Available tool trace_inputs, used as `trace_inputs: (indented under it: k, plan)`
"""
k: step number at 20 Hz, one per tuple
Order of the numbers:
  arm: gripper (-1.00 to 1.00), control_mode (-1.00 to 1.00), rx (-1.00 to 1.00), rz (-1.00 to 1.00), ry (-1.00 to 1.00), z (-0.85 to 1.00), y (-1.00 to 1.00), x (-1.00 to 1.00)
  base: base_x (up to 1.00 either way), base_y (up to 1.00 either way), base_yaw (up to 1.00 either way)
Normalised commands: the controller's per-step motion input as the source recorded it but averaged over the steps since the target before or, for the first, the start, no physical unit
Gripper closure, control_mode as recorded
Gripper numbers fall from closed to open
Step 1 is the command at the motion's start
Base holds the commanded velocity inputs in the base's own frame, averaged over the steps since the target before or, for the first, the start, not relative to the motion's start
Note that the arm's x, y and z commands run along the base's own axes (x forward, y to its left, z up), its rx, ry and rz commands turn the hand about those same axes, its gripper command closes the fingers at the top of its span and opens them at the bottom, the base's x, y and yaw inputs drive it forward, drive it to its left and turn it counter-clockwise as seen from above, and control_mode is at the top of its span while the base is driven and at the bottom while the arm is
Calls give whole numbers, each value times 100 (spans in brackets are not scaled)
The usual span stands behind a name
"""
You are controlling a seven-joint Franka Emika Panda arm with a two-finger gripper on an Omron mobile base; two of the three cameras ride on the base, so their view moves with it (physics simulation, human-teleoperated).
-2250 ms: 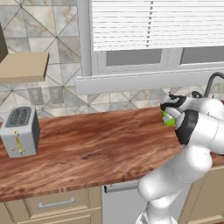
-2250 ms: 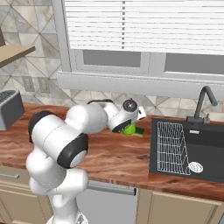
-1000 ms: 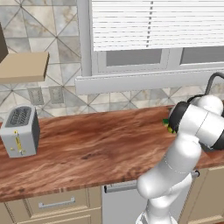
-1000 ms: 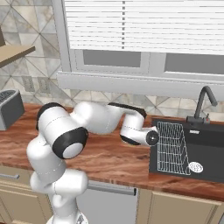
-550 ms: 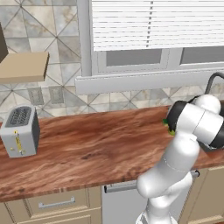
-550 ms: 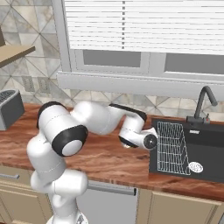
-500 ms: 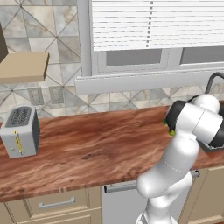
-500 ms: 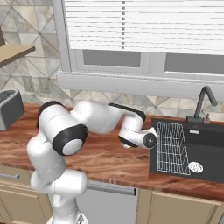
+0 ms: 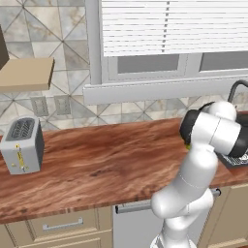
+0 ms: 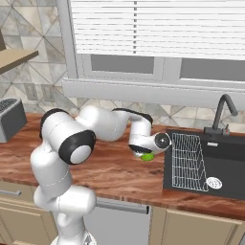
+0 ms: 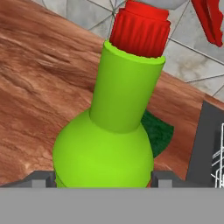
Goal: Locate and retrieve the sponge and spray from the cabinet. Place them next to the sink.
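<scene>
At the bottom of the hand view my gripper is clenched around the spray, a finger tip pressed against each side of its round green body, red collar toward the top of the frame. Just behind the bottle, at centre right, the dark green sponge lies on the wooden desk, close to the sink at the right edge. I judge I'm setting the spray down beside the sink; next I need to release it upright and back off without tipping it.
</scene>
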Motion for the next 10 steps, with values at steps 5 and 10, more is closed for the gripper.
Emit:
trace_inputs:
  k: [5, 10]
  plan:
    - [100, -100, 0, 0, 9, -42, 0, 0, 0, 0, 0]
    - [-100, -100, 6, 0, 0, -27, 0, -4, 0, 0, 0]
